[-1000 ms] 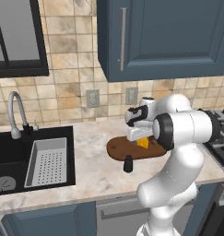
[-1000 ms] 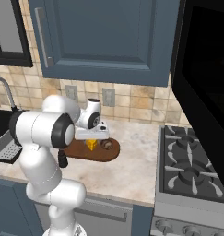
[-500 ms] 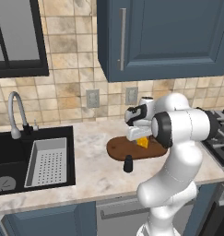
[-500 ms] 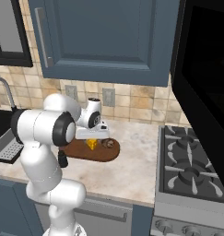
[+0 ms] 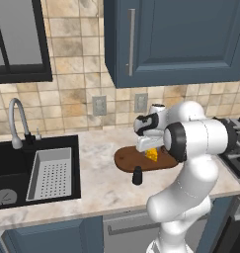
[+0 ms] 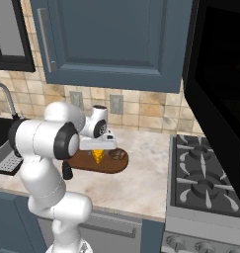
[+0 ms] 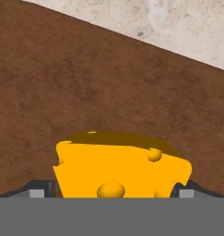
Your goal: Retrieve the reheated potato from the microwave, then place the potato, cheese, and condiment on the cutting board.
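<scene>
The yellow cheese (image 7: 118,170) wedge rests on the dark brown cutting board (image 7: 85,83). My gripper (image 7: 112,192) hangs low over it, open, with one fingertip (image 7: 37,191) on each side of the wedge. From the base, the gripper (image 5: 148,146) stands straight above the cheese (image 5: 152,154) on the cutting board (image 5: 125,160). The brown potato (image 6: 117,154) lies on the board's right end, beside the cheese (image 6: 97,156). The dark condiment (image 5: 137,175) bottle stands upright on the counter just off the board's front edge. The black microwave (image 6: 220,89) hangs at the upper right.
A black sink (image 5: 13,168) with a grey strainer basket (image 5: 51,173) and a faucet (image 5: 17,123) lies to the left. A gas stove (image 6: 205,178) borders the counter on the right. Blue cabinets (image 5: 180,39) hang overhead. Bare marble counter (image 5: 101,188) runs in front of the board.
The fingers have spread apart and let go of the cheese, which stays on the board. The arm has hardly moved.
</scene>
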